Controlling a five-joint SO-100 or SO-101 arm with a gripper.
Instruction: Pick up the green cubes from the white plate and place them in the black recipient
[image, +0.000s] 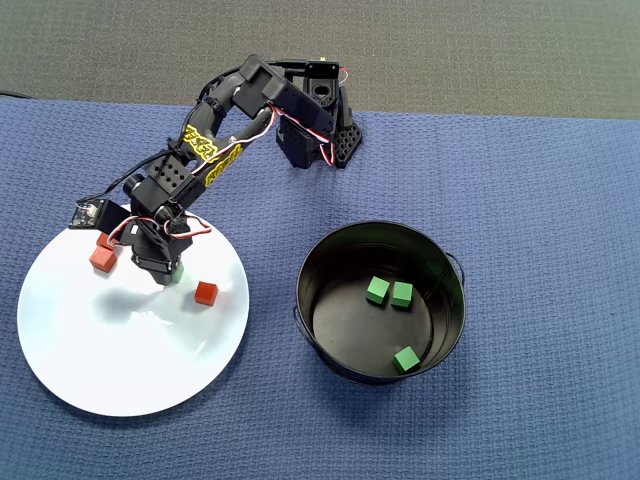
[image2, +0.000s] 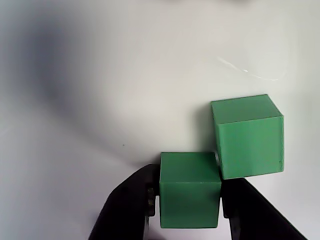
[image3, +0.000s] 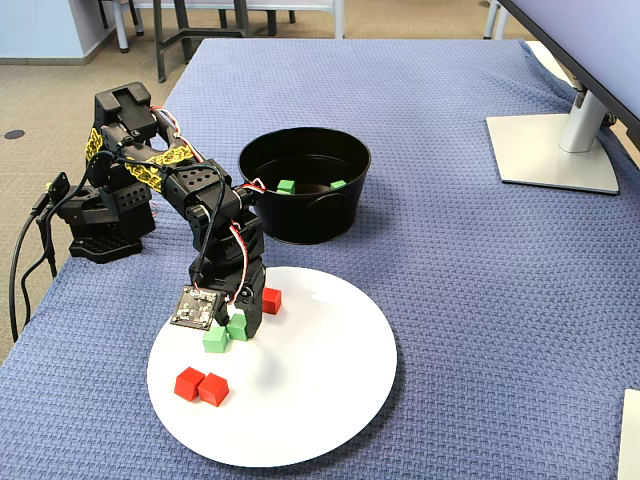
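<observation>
Progress tally: three green cubes (image: 389, 293) inside black bucket (image: 445, 275); two remain on white plate (image: 120, 370), one clamped in hand (image2: 189, 212), its neighbour (image2: 248, 136) touching alongside.
</observation>
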